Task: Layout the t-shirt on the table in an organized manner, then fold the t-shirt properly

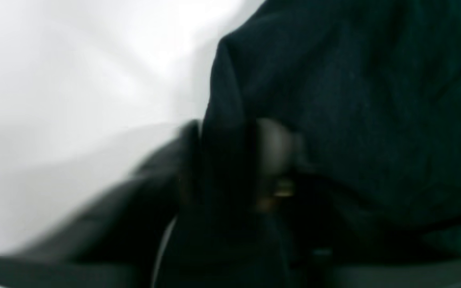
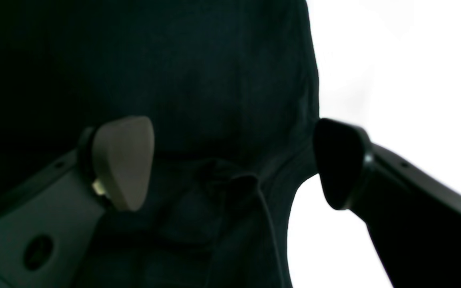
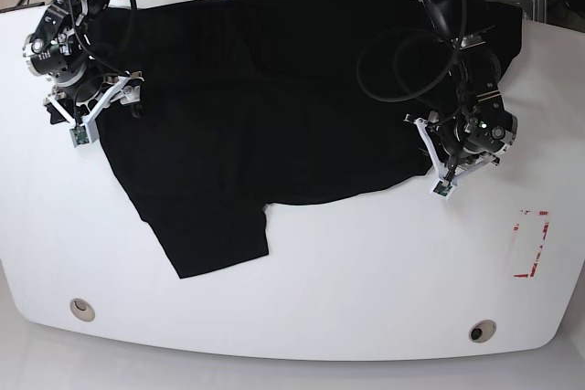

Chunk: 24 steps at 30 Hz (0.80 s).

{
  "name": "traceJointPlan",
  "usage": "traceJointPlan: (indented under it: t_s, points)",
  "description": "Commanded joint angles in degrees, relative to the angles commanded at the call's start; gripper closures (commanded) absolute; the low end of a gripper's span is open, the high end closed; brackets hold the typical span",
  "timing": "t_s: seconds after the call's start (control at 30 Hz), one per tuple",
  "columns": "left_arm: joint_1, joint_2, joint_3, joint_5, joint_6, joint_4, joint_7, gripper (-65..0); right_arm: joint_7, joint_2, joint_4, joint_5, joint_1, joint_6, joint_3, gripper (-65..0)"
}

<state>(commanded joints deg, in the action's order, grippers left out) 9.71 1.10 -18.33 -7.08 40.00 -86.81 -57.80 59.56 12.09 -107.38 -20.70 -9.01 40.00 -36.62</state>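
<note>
On the white table point(image 3: 302, 308), black t-shirt point(image 3: 274, 107) spread out, my left gripper point(image 1: 230, 160) pinching its edge, my right gripper point(image 2: 230, 164) spread apart over fabric.

Two black arms with white brackets and dark pincers

Both arms are black and jointed, looped with black cables; each wrist carries a white angular bracket. The right pincer point(image 2: 232, 164) has broad black fingers, one tipped with a rounded grey-brown pad point(image 2: 123, 162), and a round hole in its flat plate. The left pincer point(image 1: 230, 160) is blurred, black, showing a grey pad and a brassy screw.
</note>
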Motion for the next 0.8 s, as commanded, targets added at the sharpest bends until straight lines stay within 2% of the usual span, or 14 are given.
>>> traceJointPlan:
  t_s: [0.43,0.57,0.8]
  points:
    - [-0.09,-0.09,0.0,0.0,0.0,-0.35,-0.09,-3.8,0.0,0.0,0.0,0.0,0.0,0.0,0.0,-61.4]
    - [-1.49,-0.09,0.0,-0.18,0.0,-3.08,-0.09,-3.5,0.0,0.0,0.0,0.0,0.0,0.0,0.0,-61.4]
    - [-3.69,-0.18,3.78,-0.26,0.0,-7.38,-0.09,0.0,0.0,0.0,0.0,0.18,0.09,0.0,0.0,-61.4]
